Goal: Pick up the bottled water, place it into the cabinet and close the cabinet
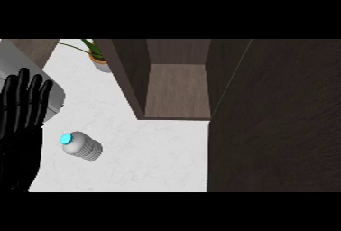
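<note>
**Nothing Yet Done: Bottle Untouched, Cabinet Open**

Stood at the very start, by the look of things. Bottled water (81, 146) upright on the white counter (153, 158), blue cap up, held by nothing, well apart from the cabinet (177, 90). Cabinet open, wooden inside bare, dark door (273, 117) swung wide along the view's right side. Left hand (23, 117) raised at the view's left edge, fingers straight and spread, gripping nothing, just beside the bottle without touching. Right hand nowhere in view. Potted plant (99, 56) at the back, grey appliance (53, 97) partly hidden behind the hand. Still left, judging from this: grasping, lifting, placing inside, shutting the door.
</note>
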You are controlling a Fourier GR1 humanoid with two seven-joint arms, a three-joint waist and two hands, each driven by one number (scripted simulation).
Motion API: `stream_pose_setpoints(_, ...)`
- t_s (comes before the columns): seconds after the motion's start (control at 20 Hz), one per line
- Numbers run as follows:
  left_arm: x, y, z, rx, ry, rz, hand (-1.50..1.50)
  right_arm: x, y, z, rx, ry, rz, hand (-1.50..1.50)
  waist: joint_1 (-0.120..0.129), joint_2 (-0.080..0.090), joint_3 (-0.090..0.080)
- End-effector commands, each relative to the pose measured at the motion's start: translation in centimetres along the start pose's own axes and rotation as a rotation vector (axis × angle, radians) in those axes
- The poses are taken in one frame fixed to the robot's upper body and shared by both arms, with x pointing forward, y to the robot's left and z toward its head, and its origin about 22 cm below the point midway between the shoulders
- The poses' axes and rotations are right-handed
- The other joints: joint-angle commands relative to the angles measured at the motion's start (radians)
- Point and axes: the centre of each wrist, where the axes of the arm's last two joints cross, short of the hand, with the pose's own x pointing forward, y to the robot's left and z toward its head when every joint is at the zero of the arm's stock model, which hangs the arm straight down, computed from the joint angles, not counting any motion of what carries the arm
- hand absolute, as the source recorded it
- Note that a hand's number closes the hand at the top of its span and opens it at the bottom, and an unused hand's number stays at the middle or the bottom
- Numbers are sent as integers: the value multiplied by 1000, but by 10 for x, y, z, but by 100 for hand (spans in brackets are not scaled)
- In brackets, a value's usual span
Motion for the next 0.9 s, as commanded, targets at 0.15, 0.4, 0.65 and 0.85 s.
stream_pose_setpoints(0.15,13,18,19,337,-6,-202,-150,9,-11,19,44,63,34,-150,-4,27,12)
stream_pose_setpoints(0.4,11,5,35,614,182,14,-150,15,9,37,167,158,-171,-150,-6,23,10)
stream_pose_setpoints(0.65,41,-29,62,669,166,26,-150,49,1,64,169,171,-175,-150,-13,25,12)
stream_pose_setpoints(0.85,53,-41,80,664,166,37,-150,79,3,85,167,167,-181,-150,-15,25,11)
